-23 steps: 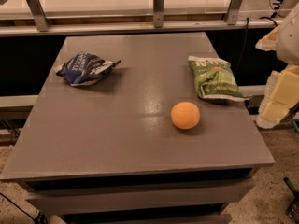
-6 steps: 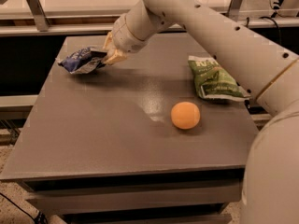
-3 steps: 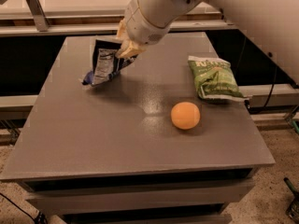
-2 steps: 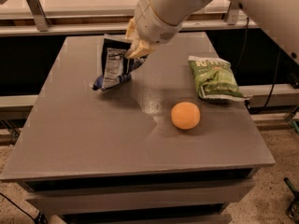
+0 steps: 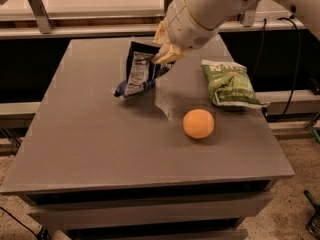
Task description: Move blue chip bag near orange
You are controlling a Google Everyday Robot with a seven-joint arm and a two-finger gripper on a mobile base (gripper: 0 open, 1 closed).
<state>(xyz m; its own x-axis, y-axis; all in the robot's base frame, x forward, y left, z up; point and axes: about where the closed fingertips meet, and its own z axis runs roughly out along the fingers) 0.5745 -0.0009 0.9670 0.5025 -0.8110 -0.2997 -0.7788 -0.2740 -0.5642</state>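
Crumpled navy-blue foil chip bag (image 5: 137,71): hangs over centre of grey table (image 5: 90,144), top corner pinched between closed fingers of cream gripper (image 5: 164,54). Step: transfer. Next, likely: lower beside round orange fruit (image 5: 198,123) nearer right edge, release.

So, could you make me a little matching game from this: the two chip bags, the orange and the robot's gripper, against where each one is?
1. blue chip bag
2. green chip bag
3. orange
4. gripper

a. lying flat near the right edge of the table
b. over the table's rear middle, clamped on a bag's top corner
c. dangling, held by its top
d. resting alone, right of centre

Pairs: 1-c, 2-a, 3-d, 4-b
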